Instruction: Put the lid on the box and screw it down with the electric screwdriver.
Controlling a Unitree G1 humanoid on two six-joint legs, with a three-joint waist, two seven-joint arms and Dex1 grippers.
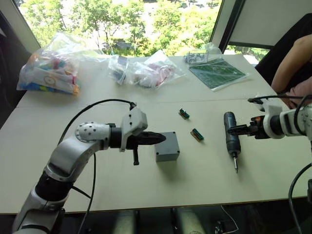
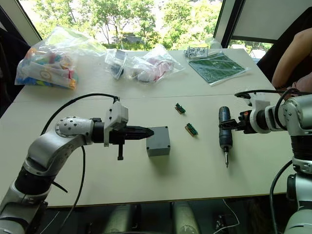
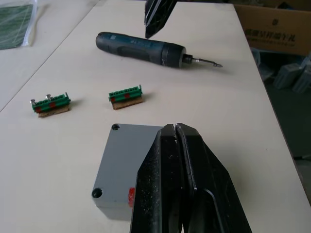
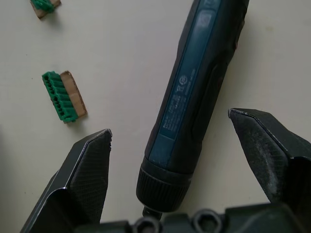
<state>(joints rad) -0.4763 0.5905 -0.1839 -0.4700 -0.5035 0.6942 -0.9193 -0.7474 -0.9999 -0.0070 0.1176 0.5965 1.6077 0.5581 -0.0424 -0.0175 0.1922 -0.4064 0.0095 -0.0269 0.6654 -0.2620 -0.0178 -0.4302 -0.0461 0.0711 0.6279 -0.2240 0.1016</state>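
Box partly hidden by left jaws

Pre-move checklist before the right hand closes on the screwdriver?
1. Right hand open: ok, fingers spread wide.
2. Electric screwdriver between those fingers: ok, lying flat on the table, not yet gripped.
3. Left hand shut: ok, its tip is over the box.
4. Lid on the box: cannot tell; the top looks closed, with screw holes at the corners.
5. Clutter by the screwdriver: ok, the nearer green terminal block lies apart.
6. Person's arm at the table edge: not ok, close to the right hand.
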